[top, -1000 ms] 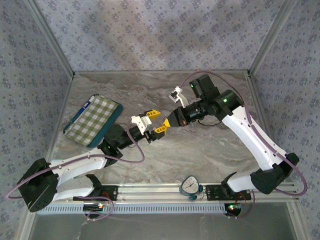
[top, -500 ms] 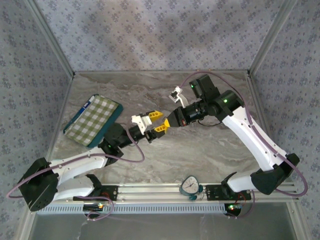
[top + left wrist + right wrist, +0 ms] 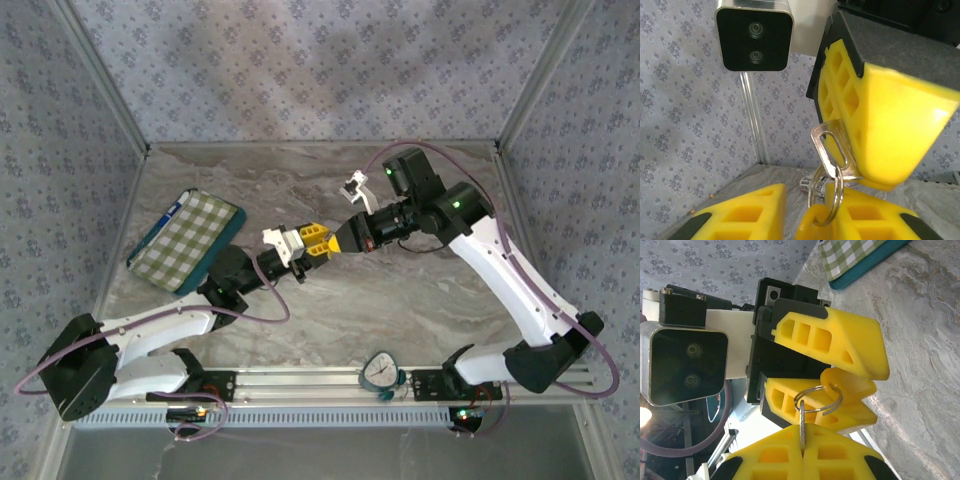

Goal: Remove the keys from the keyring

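Both grippers meet above the middle of the table. My right gripper point(image 3: 335, 243) point(image 3: 802, 437) is shut on a flat silver key point(image 3: 832, 150), and its big yellow finger point(image 3: 890, 120) covers most of the blade. The key's slotted head hangs on a thin steel keyring point(image 3: 827, 192) point(image 3: 818, 399). The ring also passes through the hole of a small yellow key head point(image 3: 847, 385) point(image 3: 812, 225). My left gripper point(image 3: 311, 240) point(image 3: 812, 200) is closing on that yellow head, which lies against one finger; any shaft is hidden between the pads.
A green-checked cloth on a teal pad point(image 3: 185, 240) lies at the table's left. A small labelled object point(image 3: 805, 181) rests on the marble below the ring. A round white dial point(image 3: 381, 372) stands at the front rail. Patterned walls enclose the table.
The left gripper's fingers, spread apart a second ago, are closing on the yellow head. Both grippers have stayed about where they were.
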### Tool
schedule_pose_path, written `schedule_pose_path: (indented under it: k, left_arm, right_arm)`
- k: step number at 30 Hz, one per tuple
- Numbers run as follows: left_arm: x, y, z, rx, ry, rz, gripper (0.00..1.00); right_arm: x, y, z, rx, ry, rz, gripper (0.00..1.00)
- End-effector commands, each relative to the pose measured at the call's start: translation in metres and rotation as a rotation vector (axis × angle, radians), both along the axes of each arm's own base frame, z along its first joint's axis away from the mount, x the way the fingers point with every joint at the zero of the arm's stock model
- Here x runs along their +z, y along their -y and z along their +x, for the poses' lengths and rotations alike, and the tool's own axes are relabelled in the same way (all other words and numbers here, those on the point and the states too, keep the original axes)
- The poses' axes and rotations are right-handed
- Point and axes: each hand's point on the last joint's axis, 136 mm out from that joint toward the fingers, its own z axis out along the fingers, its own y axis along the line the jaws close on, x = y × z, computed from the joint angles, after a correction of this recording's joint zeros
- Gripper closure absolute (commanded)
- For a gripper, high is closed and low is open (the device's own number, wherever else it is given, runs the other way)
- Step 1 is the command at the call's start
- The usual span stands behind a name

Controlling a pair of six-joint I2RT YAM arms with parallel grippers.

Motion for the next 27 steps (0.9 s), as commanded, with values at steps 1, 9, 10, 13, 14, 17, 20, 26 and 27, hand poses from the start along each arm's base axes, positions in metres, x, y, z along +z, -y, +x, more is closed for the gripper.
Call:
schedule_pose_path:
  k: [1,9,10,13,14,17,20,26,27]
  left_arm:
    - [0.028,-0.001,-0.001,0.002,0.052,-0.068,0.73]
    - [0.037,0.002,-0.006,-0.032,0.068,-0.073,0.79]
    - [0.038,0.002,-0.007,-0.038,0.069,-0.073,0.79]
    - [0.040,0.004,-0.009,-0.054,0.066,-0.066,0.90]
    - [0.039,0.005,-0.010,-0.059,0.063,-0.061,0.96]
    - [0.039,0.005,-0.008,-0.053,0.051,-0.057,1.00]
    - [0.037,0.002,-0.004,-0.031,0.023,-0.057,1.00]
    - [0.046,-0.005,-0.003,-0.010,-0.012,-0.076,1.00]
    - [0.047,-0.005,-0.004,-0.014,-0.021,-0.076,1.00]
  right_arm:
    - [0.009,0.000,-0.007,0.012,0.001,0.030,1.00]
    - [0.008,0.001,-0.008,0.013,-0.001,0.036,1.00]
    - [0.007,0.001,-0.008,0.011,-0.002,0.036,1.00]
    - [0.007,0.002,-0.008,0.009,0.000,0.040,1.00]
    - [0.008,0.002,-0.008,0.007,0.004,0.044,1.00]
    - [0.011,0.005,-0.005,-0.004,0.025,0.051,1.00]
    - [0.016,0.009,-0.002,-0.020,0.094,0.050,1.00]
    - [0.027,0.014,0.005,-0.048,0.276,0.057,1.00]
    - [0.028,0.016,0.006,-0.049,0.316,0.055,1.00]
